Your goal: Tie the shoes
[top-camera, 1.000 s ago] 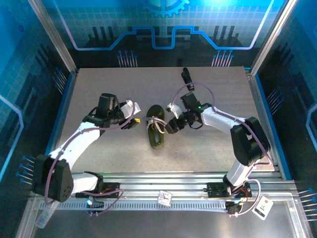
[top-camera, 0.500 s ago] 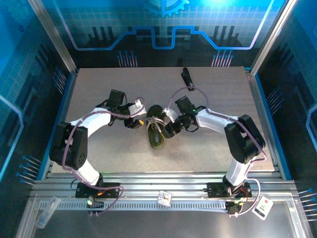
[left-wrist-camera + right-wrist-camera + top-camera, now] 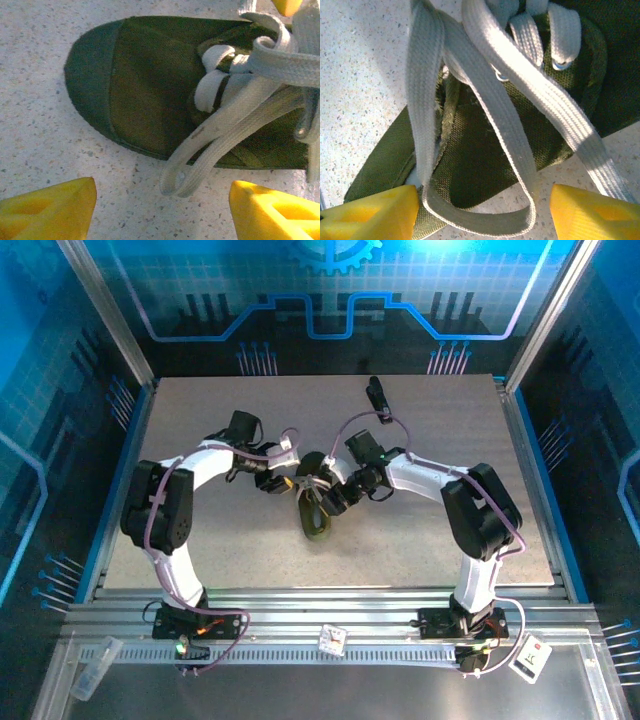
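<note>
Left jaws are spread wide. Their yellow wedge-shaped fingertips [image 3: 47, 210] sit low on either side of the wrist view, with nothing gripped. Lying on the bare surface between them is the rounded end of a doubled loop of flat whitish-grey lace [image 3: 225, 125], just clear of the sole's edge.

Right jaws are spread as well. Their yellow tips [image 3: 595, 210] flank a second lace loop [image 3: 480, 220], which drapes down over the shoe's side and curls back on itself between the two pads. It is not pinched either.

Both arms crowd in on the small dark olive-green canvas shoe [image 3: 318, 525]. It lies flat in the middle of the speckled grey desk [image 3: 200, 420], with one arm on each flank. A small black oblong clip [image 3: 376, 393] sits well apart near the back edge.

By my reading, this is the grab for the bow, with each side lined up on its own loop and neither one closed yet.

Next, each pair needs to drop a touch and close on its lace alone. The bite should land behind the curled end, so the loop doesn't slip out. The right side must not catch the canvas beneath the lace. After that comes crossing the loops and an even pull outward, because a shoe this light looks likely to skid if one arm tugs harder.
</note>
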